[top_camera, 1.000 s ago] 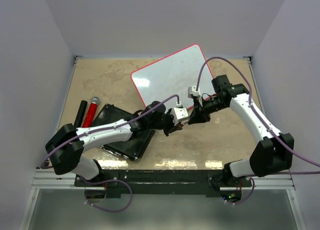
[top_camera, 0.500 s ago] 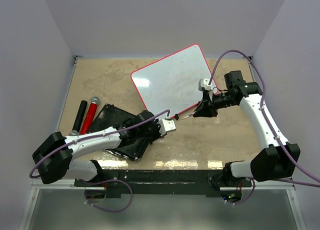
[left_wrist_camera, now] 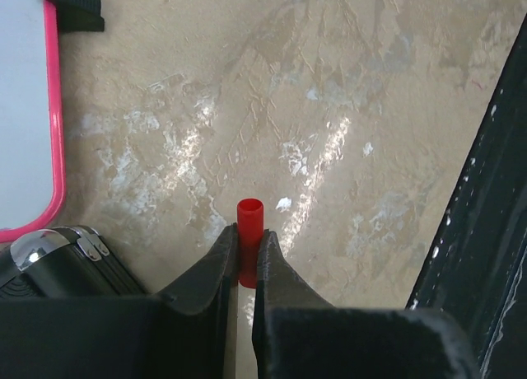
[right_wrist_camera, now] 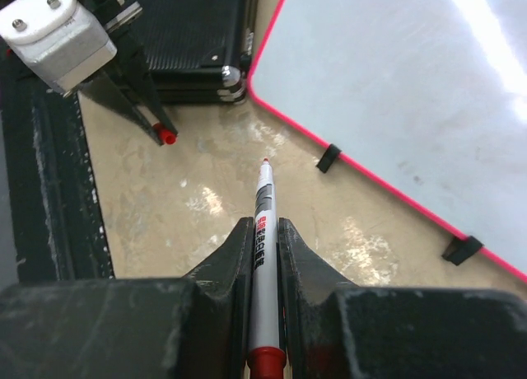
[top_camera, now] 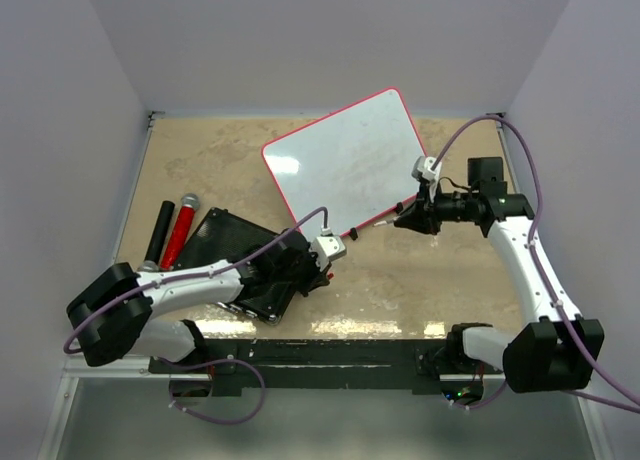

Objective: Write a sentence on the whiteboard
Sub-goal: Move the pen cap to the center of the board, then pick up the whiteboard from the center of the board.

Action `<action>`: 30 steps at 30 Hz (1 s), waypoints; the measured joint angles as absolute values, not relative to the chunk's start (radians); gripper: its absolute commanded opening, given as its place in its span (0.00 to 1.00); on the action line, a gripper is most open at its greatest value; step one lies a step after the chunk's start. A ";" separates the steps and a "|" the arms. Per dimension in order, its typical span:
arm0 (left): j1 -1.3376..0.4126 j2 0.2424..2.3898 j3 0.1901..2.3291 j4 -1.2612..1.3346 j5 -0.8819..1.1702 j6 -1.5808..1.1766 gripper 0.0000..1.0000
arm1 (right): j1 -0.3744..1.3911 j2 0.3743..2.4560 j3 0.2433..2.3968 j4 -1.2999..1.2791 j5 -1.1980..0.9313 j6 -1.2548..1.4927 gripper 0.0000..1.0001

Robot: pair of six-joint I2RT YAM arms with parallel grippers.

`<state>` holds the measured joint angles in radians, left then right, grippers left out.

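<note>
Whiteboard (top_camera: 345,160) lies tilted, upper middle. Left hand (left_wrist_camera: 244,239) is pinched shut on a red cap (left_wrist_camera: 249,218), right hand (right_wrist_camera: 263,226) on a marker (right_wrist_camera: 262,202). Black slab (top_camera: 225,245), black tube (top_camera: 160,228) and red tube (top_camera: 181,223) at left. Tan marbled surface (top_camera: 200,160), pale walls (top_camera: 320,40).

A beige, marble-patterned table (top_camera: 200,160) was seen w/ four things laid directly on it. The whiteboard (top_camera: 345,160) was placed flat at the far middle, turned at an angle. A black ribbed slab (top_camera: 222,238) was laid just beside its near-left corner. At the left, a black cylinder (top_camera: 161,227) & a red cylinder (top_camera: 180,230) were put side by side.
</note>
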<state>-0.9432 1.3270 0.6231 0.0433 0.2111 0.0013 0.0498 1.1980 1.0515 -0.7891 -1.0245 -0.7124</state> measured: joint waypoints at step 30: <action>-0.755 0.902 0.734 -0.027 -0.061 -0.370 1.00 | -0.046 1.122 0.992 -0.620 -1.039 -0.604 0.00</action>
